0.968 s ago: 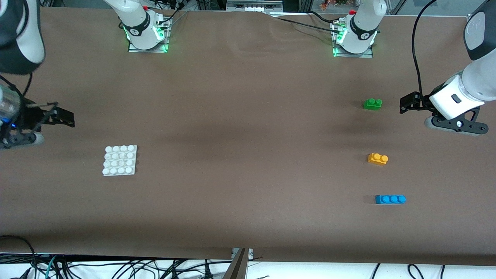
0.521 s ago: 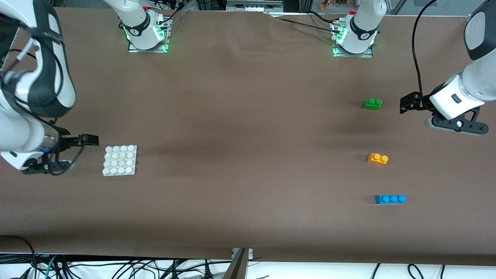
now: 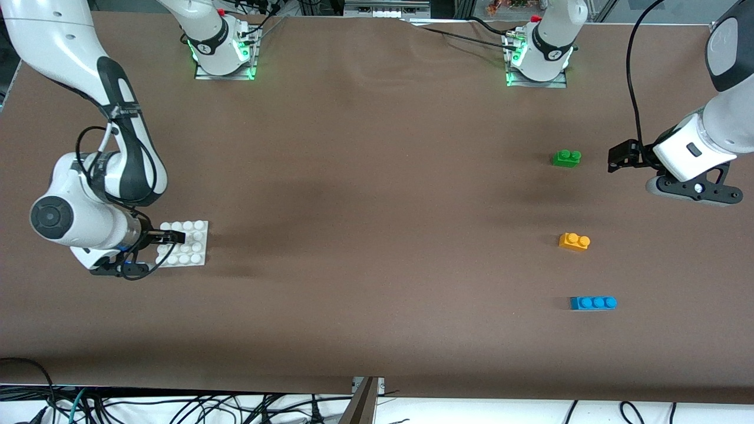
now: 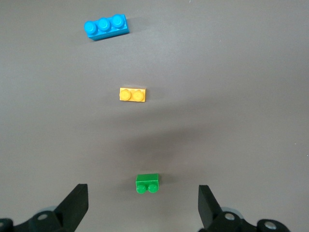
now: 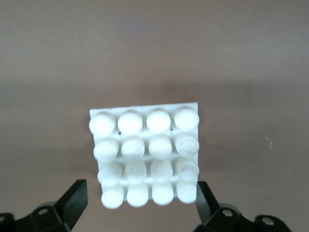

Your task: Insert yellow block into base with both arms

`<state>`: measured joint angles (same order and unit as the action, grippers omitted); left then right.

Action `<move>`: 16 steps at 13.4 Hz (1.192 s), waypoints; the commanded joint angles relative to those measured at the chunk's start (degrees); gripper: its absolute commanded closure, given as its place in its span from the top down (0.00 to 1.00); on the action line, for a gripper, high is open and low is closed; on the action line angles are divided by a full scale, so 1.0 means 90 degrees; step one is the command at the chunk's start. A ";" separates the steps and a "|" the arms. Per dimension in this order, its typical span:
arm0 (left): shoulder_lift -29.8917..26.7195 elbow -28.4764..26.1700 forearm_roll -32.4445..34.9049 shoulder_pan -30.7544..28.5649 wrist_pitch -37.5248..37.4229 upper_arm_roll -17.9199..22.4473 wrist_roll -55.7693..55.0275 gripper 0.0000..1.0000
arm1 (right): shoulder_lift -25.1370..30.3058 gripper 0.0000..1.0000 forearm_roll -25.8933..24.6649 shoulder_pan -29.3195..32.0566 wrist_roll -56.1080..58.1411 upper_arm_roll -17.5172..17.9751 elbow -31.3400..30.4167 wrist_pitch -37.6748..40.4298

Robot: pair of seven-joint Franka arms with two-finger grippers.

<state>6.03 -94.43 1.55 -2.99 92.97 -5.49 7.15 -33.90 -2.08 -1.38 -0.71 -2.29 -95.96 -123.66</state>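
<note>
White base edge sits under spread right jaws; left jaws spread too.

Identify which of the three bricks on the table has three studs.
The blue brick: three studs in a row, nearest the front camera. The yellow block and green brick have two.

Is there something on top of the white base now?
No brick sits on the base: its studs are bare. The open right claw hangs over its edge, hiding a few studs in the front view. The yellow block lies apart, on the table.
</note>
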 commanded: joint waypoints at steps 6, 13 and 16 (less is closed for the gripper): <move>0.0042 0.0150 0.0023 -0.0039 -0.0145 -0.0015 0.0133 1.00 | -0.0403 1.00 -0.0003 0.0036 -0.0116 -0.0078 -0.0109 -0.0624; 0.0042 0.0150 0.0023 -0.0039 -0.0155 -0.0015 0.0133 1.00 | -0.0491 1.00 -0.0013 0.0026 -0.0058 -0.0127 -0.0383 -0.1016; 0.0042 0.0150 0.0023 -0.0039 -0.0155 -0.0015 0.0133 1.00 | -0.0482 1.00 -0.0033 0.0016 -0.0009 -0.0127 -0.0470 -0.1006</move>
<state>6.03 -94.43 1.55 -2.99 92.88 -5.48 7.15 -38.56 -2.12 -1.21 -1.18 -3.46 -98.48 -131.87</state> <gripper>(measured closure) 0.000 0.000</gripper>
